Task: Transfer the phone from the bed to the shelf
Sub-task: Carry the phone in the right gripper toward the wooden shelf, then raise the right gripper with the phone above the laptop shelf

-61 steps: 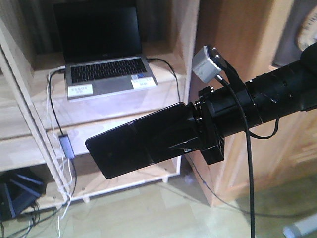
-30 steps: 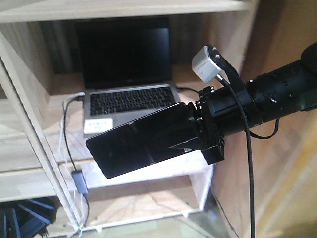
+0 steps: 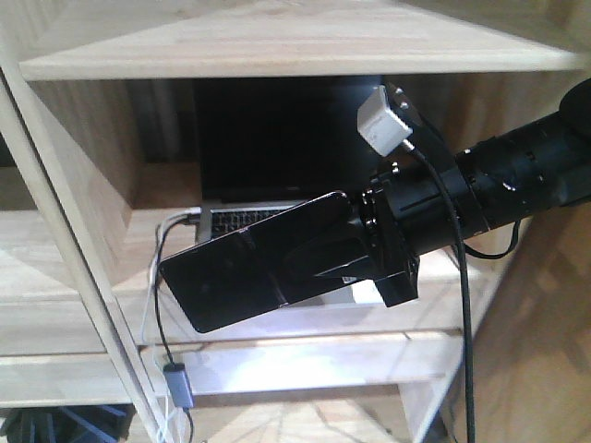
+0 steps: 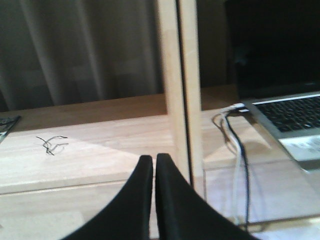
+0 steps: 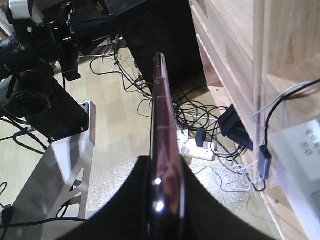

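- right gripper (image 3: 319, 263) pinches one end of the phone (image 3: 222, 281); the wrist view shows the slab edge-on between both fingers.
- phone hangs tilted in the air before the shelf (image 3: 277, 51), clear of its boards.
- left gripper (image 4: 153, 167) has its fingers pressed together, near a shelf upright.
- behind the phone, an open laptop (image 3: 277, 129) stands in the compartment, cables (image 3: 157, 277) trailing down at its left.

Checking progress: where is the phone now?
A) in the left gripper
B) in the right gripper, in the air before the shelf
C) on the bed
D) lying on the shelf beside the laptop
B: the right gripper is shut on the phone, clear of the shelf boards; the left gripper is shut on nothing.
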Motion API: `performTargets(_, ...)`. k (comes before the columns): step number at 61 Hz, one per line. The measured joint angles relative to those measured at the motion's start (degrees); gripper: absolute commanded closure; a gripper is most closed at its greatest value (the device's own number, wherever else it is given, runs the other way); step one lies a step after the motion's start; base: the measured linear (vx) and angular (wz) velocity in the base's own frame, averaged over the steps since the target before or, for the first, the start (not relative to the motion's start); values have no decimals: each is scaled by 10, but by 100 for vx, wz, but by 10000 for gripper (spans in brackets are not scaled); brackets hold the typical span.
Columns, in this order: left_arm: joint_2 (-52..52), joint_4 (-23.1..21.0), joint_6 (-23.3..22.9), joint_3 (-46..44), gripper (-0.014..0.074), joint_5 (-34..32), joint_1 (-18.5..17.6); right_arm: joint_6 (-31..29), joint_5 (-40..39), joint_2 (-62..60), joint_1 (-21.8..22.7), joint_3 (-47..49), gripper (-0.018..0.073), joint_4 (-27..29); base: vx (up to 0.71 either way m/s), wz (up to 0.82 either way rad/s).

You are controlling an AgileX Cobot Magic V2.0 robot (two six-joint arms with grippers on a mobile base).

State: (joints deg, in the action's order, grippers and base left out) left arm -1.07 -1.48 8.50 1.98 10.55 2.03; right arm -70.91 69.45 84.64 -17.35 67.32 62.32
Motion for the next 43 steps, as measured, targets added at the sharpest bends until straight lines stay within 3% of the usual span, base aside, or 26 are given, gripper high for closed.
performTargets(43,0,0,0,0,595,0,0,0,0,0,0,0,561,0,8,4)
